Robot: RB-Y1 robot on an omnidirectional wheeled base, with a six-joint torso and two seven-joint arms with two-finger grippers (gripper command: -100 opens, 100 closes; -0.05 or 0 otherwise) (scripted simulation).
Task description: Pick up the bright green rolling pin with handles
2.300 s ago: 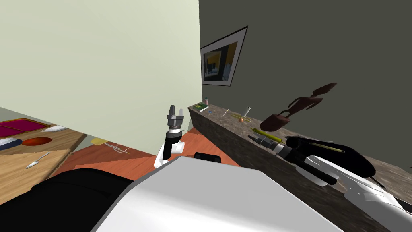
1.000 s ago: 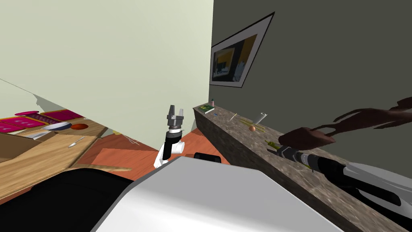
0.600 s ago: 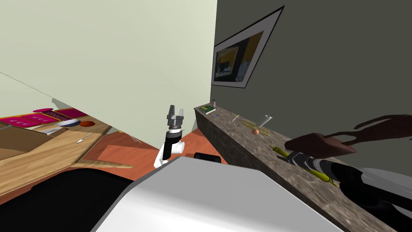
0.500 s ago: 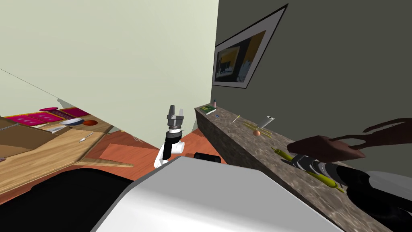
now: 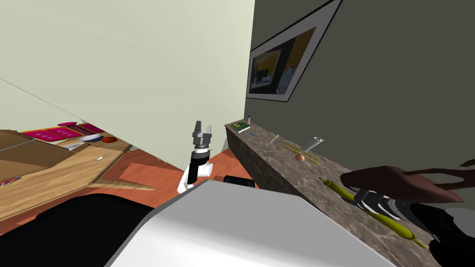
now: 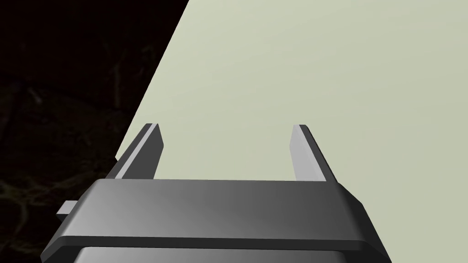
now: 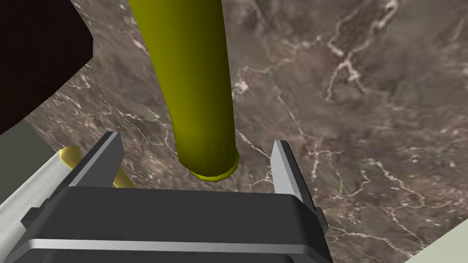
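The long brown-grey marbled surface (image 5: pixel 278 171) runs from the middle of the head frame to its lower right. The yellow-green rolling pin with tapered handles (image 5: pixel 392 223) lies flat on it at that lower-right end. My right gripper (image 7: pixel 196 140) is released, its fingers spread either side of the barrel's end, with a gap on each side.

To grasp well, I judge I should reach a little further along the barrel. Then the fingers close on the thick part, not the rim. I should keep them level with its middle and clench squarely, since a round barrel could roll out of a skewed pinch. A dark reddish-brown pot-like shape (image 5: pixel 394 183) sits close by my wrist, so the lift wants care. My left gripper (image 5: pixel 202 125), also released, stands raised mid-frame.

A pale green wall (image 5: pixel 116 69) on the left meets a dark grey wall (image 5: pixel 394 92) behind the surface. That wall carries a framed picture (image 5: pixel 283 65) at upper right. At lower left are a red-orange floor (image 5: pixel 148 174) and a wooden table (image 5: pixel 55 176). Further along the surface lie a green book (image 5: pixel 240 126), a grey tube (image 5: pixel 315 142) and an orange ball (image 5: pixel 300 158).
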